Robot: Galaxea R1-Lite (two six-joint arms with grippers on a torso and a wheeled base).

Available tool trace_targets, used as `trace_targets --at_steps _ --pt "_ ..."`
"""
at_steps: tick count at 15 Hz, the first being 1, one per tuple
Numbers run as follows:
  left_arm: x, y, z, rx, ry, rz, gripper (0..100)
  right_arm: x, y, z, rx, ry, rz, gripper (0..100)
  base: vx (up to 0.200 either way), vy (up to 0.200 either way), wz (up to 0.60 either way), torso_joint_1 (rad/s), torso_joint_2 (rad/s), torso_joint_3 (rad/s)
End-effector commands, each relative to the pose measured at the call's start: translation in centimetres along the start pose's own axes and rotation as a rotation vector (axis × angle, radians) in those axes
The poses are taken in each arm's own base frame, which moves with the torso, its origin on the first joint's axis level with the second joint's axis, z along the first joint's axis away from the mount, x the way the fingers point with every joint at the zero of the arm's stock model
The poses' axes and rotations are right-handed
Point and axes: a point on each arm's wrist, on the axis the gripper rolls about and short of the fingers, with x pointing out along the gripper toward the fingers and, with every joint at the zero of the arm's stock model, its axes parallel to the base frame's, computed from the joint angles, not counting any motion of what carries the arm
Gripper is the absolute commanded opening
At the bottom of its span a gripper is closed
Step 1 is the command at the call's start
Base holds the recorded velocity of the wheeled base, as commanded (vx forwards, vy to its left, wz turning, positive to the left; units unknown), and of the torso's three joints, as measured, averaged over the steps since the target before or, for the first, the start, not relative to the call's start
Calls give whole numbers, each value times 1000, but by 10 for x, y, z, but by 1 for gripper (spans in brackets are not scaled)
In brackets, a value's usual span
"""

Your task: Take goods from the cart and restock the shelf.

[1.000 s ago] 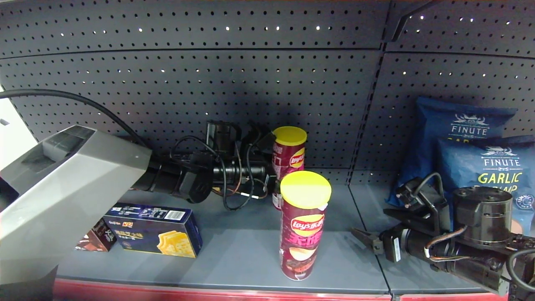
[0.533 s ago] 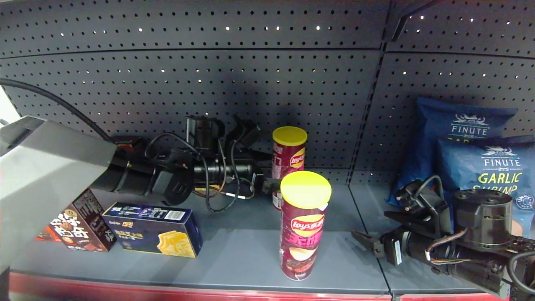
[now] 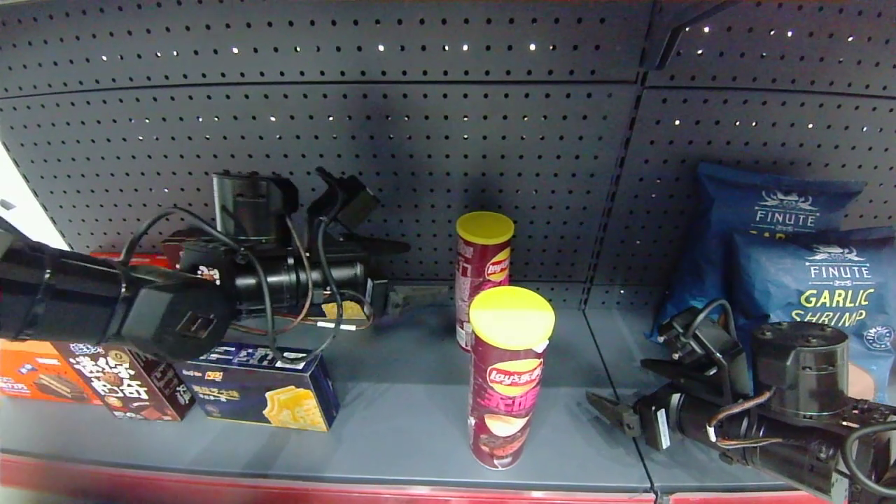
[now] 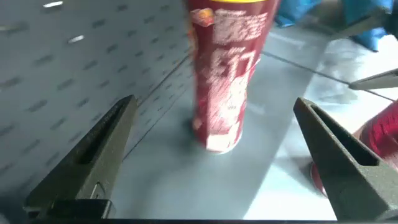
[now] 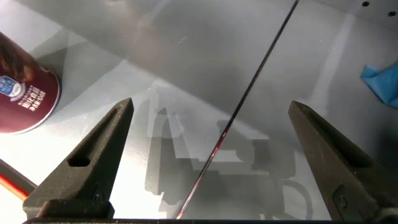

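Two maroon chip cans with yellow lids stand upright on the grey shelf: the rear can near the pegboard and the front can near the shelf edge. My left gripper is open and empty, a short way left of the rear can. In the left wrist view the rear can stands beyond the open left gripper, apart from both fingers. My right gripper hangs open just above the shelf, to the right of the front can. Nothing lies between the fingers of the right gripper.
A blue cracker box, a dark chocolate box and an orange box lie at the left, under my left arm. Blue chip bags lean at the back right. The red shelf lip runs along the front.
My left arm has drawn back to the left, away from the rear can, which stays upright where it was. The boxes under the arm have come into sight. The right arm has barely moved.
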Motion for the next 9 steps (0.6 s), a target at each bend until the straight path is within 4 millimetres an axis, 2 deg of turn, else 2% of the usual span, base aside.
trace_targets --at_steps 1,3,4,6,7,9 --pt "-39 -18 18 8 -40 36 100 5 0 8 6 -33 -1 100 0 0 0 0 0 0" --pt "-62 -35 30 -8 -61 116 100 -4 -2 10 6 -36 -40 100 0 0 0 0 0 0" --pt "-62 -35 30 -8 -61 116 100 -4 -2 10 6 -36 -40 100 0 0 0 0 0 0" --pt "-84 -57 41 -21 -36 224 100 -27 3 6 1 -32 -63 100 0 0 0 0 0 0" --pt "-89 -63 42 -26 -23 255 100 -33 4 7 -2 -45 -59 100 0 0 0 0 0 0" --pt "-94 -72 28 -48 44 387 100 -42 12 7 -2 -58 -22 100 0 0 0 0 0 0"
